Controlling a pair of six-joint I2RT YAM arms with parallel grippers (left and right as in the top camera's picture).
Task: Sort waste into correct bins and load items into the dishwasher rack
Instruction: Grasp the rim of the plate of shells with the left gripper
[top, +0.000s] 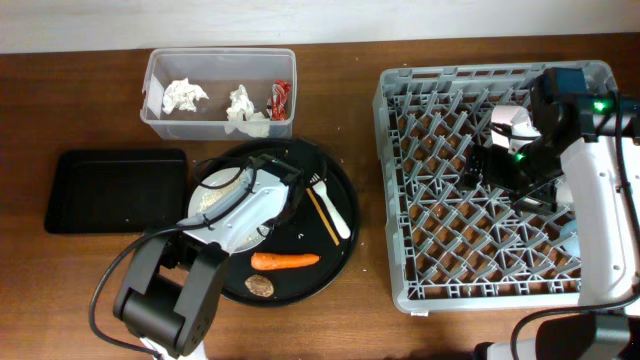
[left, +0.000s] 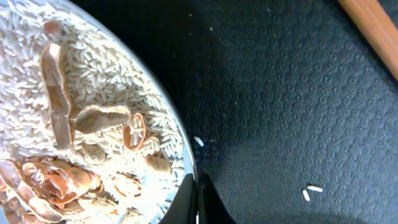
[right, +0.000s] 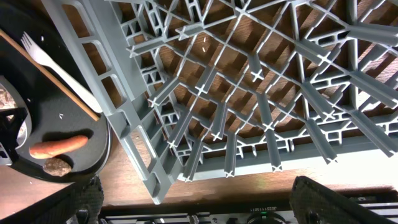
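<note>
Tissues (top: 185, 96) + red wrapper (top: 281, 98) are in clear tub (top: 152, 90), upper left; white cup (top: 510, 120) in rack (top: 420, 200), upper right. Carrot (top: 285, 261), brown lump (top: 261, 286), fork (top: 330, 205) and scrap-filled grey-white bowl (top: 215, 200) left to do, centre. I read L gripper (left: 198, 199) as nipped on bowl rim; R gripper (right: 208, 199) spread, empty.

Overhead: straight down on round tray (top: 300, 285) and rack (top: 392, 200).
Left wrist: close over the tray.
Right wrist: over rack, tray leftward.
</note>
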